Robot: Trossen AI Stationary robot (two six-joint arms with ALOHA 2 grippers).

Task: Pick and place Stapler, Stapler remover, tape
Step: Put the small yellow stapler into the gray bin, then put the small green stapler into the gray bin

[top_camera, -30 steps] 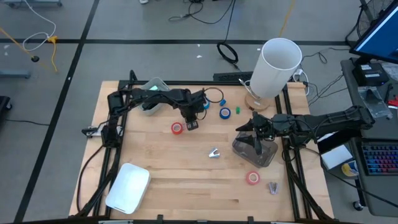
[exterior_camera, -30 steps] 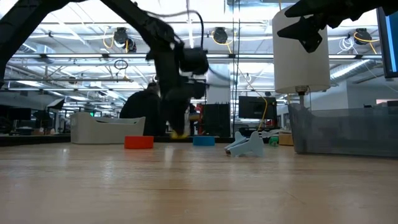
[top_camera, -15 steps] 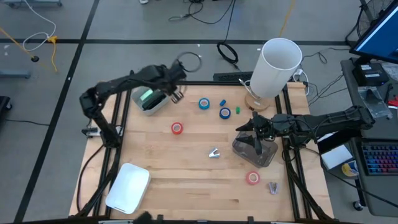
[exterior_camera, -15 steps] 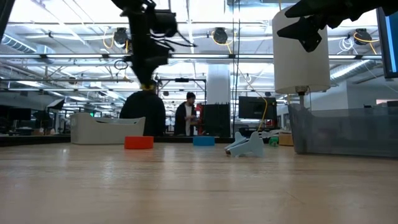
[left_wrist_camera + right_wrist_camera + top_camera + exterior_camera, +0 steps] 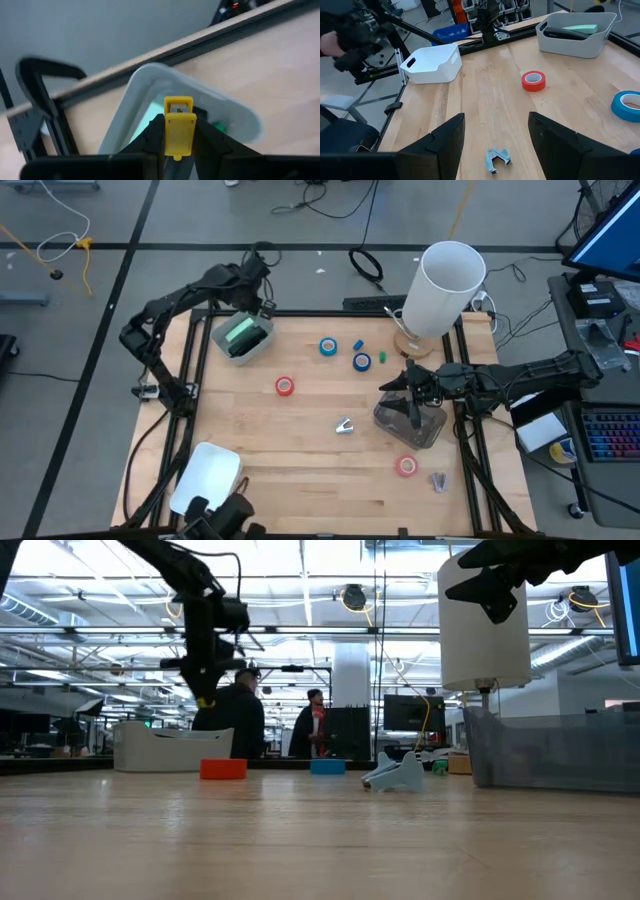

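While the left gripper (image 5: 178, 145) hangs over the grey bin (image 5: 243, 338) at the table's far-left corner, its fingers pinch a small yellow piece (image 5: 178, 127) — a green stapler (image 5: 240, 335) already lies below. Rightward lie red tape (image 5: 285, 386), blue tape (image 5: 328, 346) and the staple remover (image 5: 344, 426) — nearest the right gripper (image 5: 495, 137), spread wide above the clear box (image 5: 410, 423).

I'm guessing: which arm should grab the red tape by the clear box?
Right: its open right pincer hangs at the clear box beside the red tape; the left pincer holds a yellow piece far off.
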